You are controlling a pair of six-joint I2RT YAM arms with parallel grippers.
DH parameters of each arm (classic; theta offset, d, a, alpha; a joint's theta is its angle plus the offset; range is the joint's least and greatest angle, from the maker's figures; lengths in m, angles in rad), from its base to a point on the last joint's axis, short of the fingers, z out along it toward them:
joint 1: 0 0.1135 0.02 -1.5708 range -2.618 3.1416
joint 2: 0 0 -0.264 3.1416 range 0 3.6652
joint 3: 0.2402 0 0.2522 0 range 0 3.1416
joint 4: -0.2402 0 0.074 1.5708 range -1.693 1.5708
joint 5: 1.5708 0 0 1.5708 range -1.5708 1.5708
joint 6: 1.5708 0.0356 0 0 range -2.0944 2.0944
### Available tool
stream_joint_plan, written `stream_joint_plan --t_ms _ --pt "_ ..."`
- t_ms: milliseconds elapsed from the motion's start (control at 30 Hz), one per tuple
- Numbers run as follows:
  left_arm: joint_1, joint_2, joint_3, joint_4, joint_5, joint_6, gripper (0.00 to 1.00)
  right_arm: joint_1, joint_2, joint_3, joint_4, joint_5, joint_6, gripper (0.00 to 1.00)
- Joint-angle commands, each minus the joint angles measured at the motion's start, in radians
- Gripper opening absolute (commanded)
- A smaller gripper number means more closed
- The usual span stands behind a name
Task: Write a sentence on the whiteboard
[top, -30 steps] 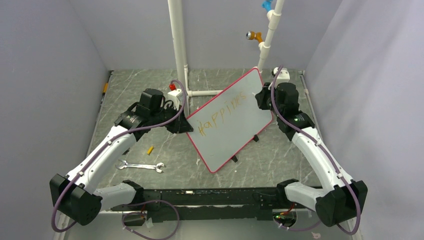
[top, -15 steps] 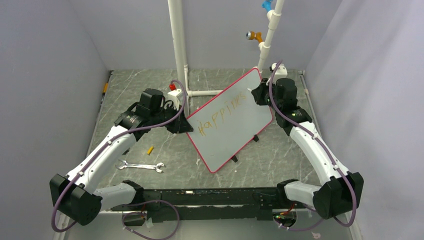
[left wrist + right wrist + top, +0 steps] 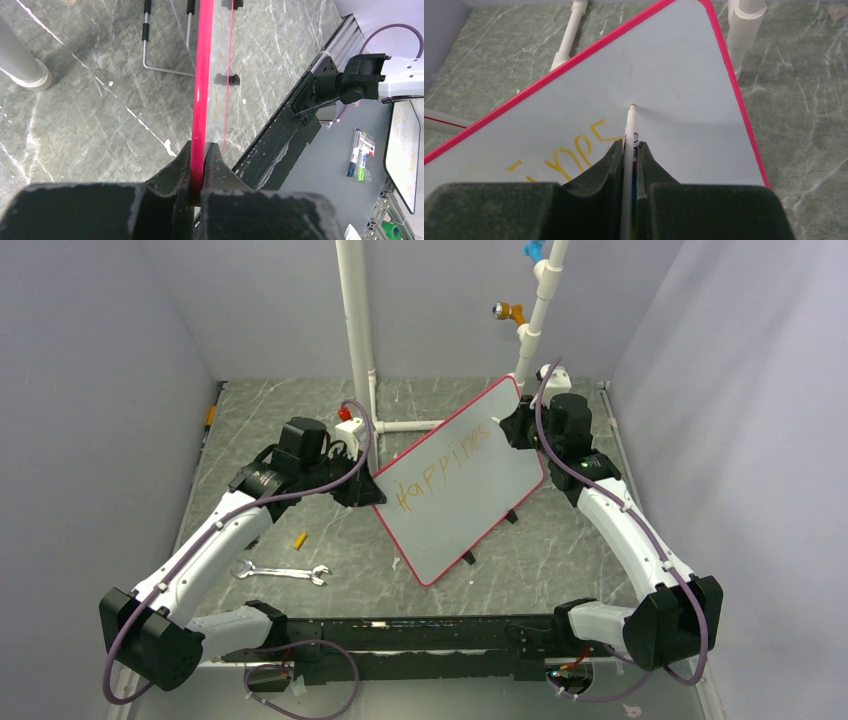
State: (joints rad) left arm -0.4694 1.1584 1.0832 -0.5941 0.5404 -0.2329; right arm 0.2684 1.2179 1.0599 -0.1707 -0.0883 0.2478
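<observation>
right gripper (image 3: 629,148): i pinch the marker (image 3: 630,122).
left gripper (image 3: 200,152): clamped on the whiteboard (image 3: 202,75) rim.
handling: light, stiff, slick, i judge; rim grips best.

On the whiteboard (image 3: 470,515), orange-yellow lettering (image 3: 445,472) reads about "Happines". It starts just beside the jaws of the left gripper (image 3: 370,492) and ends short of the marker (image 3: 630,125) in the jaws of the right gripper (image 3: 509,429).

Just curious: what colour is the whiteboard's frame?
The frame is bright pink-red; clearest in the left wrist view.
</observation>
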Motion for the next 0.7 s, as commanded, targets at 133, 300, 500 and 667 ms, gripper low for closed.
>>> stream_joint_plan --t_ms 133,300,500,667 --pt "0.009 0.004 0.004 0.010 -0.284 0.221 0.00 -0.001 0.000 0.011 0.047 -0.079 0.032 0.00" --pt "0.009 0.003 0.002 0.010 -0.286 0.221 0.00 -0.001 -0.009 -0.011 0.044 -0.081 0.035 0.00" --pt "0.010 0.001 0.001 0.009 -0.289 0.221 0.00 -0.002 -0.015 -0.028 0.029 -0.050 0.024 0.00" --pt "0.010 -0.001 0.000 0.011 -0.291 0.221 0.00 -0.001 -0.016 -0.036 0.018 -0.006 0.012 0.00"
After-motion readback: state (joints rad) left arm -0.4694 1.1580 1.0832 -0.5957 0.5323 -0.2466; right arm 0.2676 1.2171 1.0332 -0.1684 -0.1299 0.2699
